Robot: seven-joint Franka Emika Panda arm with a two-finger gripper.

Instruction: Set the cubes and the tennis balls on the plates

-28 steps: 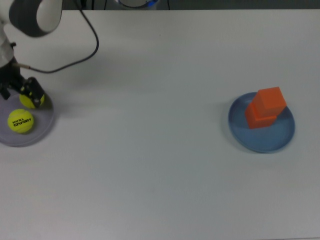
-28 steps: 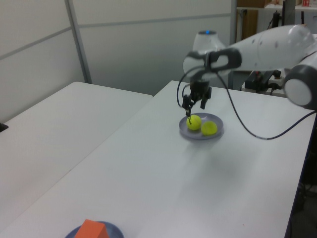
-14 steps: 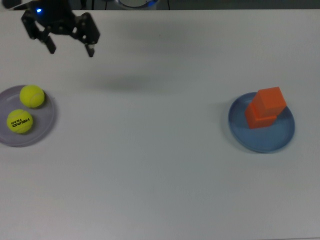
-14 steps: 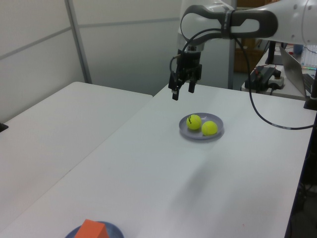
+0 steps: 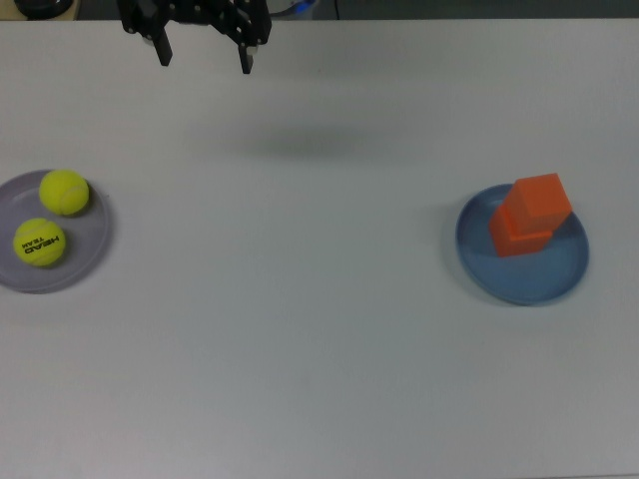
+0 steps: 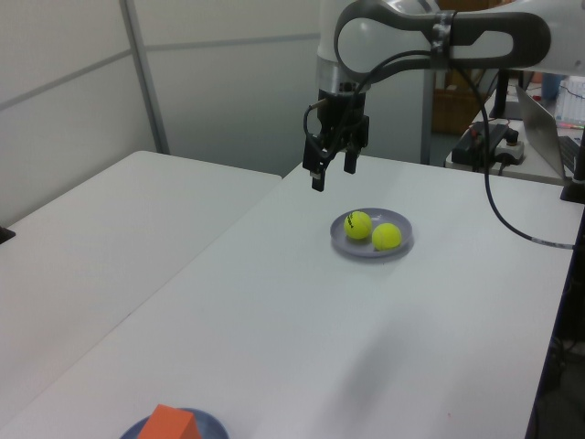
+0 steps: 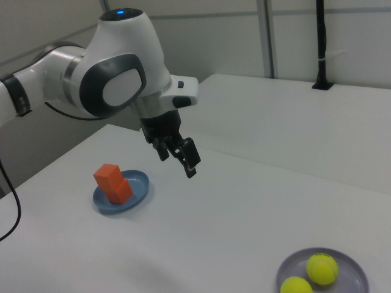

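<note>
Gripper (image 5: 205,55) is held wide open and empty above the counter (image 5: 319,329), so only the stacked cubes (image 5: 529,217), perched on the blue plate (image 5: 522,279), could be toppled by a jolt.

Two white tables (image 6: 119,238) stand side by side before pale panelled walls (image 6: 228,82).

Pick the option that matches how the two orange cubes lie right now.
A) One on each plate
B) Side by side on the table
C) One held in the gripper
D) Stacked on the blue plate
D: the orange cubes sit one atop the other on the blue plate, while the gripper hangs empty.
</note>
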